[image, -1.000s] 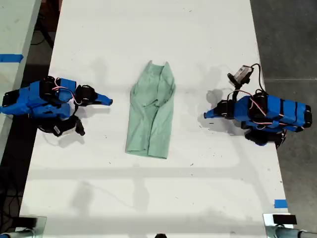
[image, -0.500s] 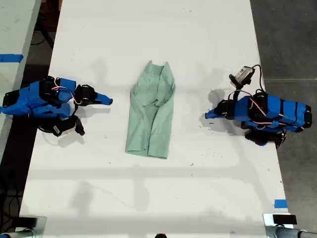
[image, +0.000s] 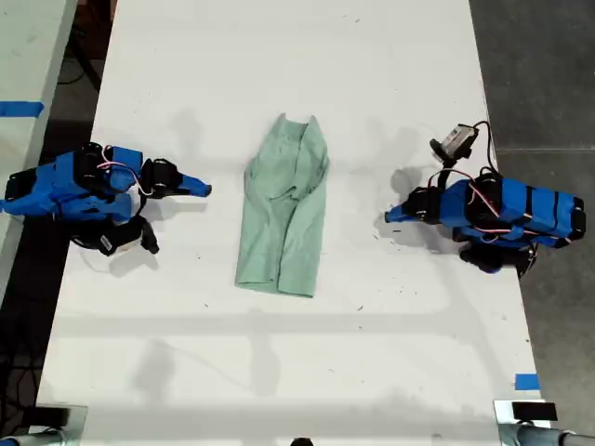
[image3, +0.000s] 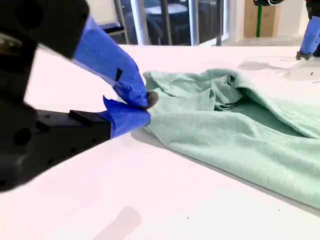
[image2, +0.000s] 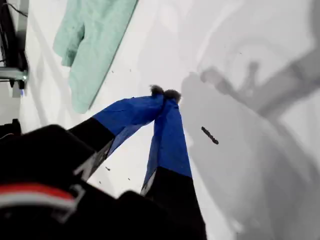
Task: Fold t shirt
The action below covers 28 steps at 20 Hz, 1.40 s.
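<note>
Mint-green wrinkled fabric t shirt (image: pixel 282 209) lies mid white surface (image: pixel 279 372). In the exterior view, our second tool (image3: pixel 145 107), pinched closed, sits near its 9 o'clock; our first tool (image2: pixel 165 92), likewise closed, lies off its 3 o'clock.

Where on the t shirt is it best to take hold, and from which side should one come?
Probably its flat, square end at the exterior view's bottom, one corner from each long side. The t shirt lies as a narrow strip, and its other end is bunched.
</note>
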### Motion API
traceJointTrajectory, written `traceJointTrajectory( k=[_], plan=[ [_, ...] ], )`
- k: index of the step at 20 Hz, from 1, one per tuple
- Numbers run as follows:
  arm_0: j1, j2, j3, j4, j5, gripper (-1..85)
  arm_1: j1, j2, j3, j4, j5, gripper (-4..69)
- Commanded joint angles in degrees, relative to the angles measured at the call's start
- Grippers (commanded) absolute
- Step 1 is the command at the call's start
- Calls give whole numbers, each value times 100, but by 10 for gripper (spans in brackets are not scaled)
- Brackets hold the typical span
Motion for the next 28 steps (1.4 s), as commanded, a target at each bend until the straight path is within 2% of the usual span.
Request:
traceJointTrajectory(
  k=[1, 28],
  plan=[
    [-44, 44, 44, 9, 26, -2, 44, 105, 316, -79, -141, -14],
    [-70, 44, 53, 9, 18, -2, 79, 105, 316, -44, 0, -5]
  ],
)
